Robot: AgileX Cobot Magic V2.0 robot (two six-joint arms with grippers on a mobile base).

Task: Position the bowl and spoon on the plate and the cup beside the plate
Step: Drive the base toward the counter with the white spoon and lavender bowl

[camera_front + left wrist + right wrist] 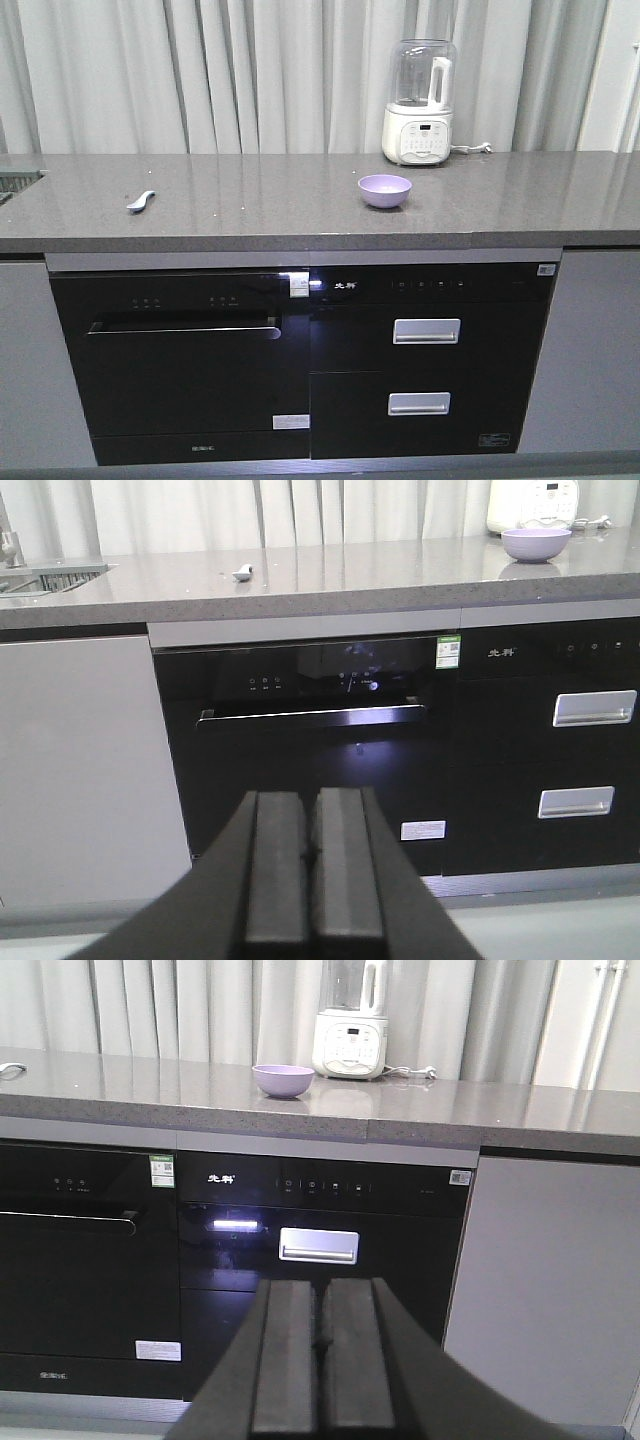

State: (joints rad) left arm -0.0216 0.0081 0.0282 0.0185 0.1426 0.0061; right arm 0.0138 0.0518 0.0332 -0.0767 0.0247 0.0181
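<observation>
1. Both arms sit low in front of the black appliance fronts (300,360), with the wrist cameras looking roughly level toward the counter (250,215). I read this as a parked pose: no part of the arrangement is done yet.
2. The left gripper (310,820) has its two pads pressed flat together with nothing between them. The right gripper (321,1305) is the same, closed and empty. That suits arms that have not yet reached for anything.
3. The bowl (385,190) stands upright on the counter, right of centre. It is in front of the white blender (420,100) and apart from it, with open surface all round, so it should be easy to approach from above.
4. The spoon (141,201) lies far to the left, near the sink (15,185) and well apart from the bowl. It is too small here for me to be sure, but its scoop seems to point toward the counter's front edge.
5. I see neither the plate nor the cup in any view, so I cannot say where they are.
6. With one item on each side, I judge that the left arm suits the spoon and the right arm the bowl. Each would have to open first.
</observation>
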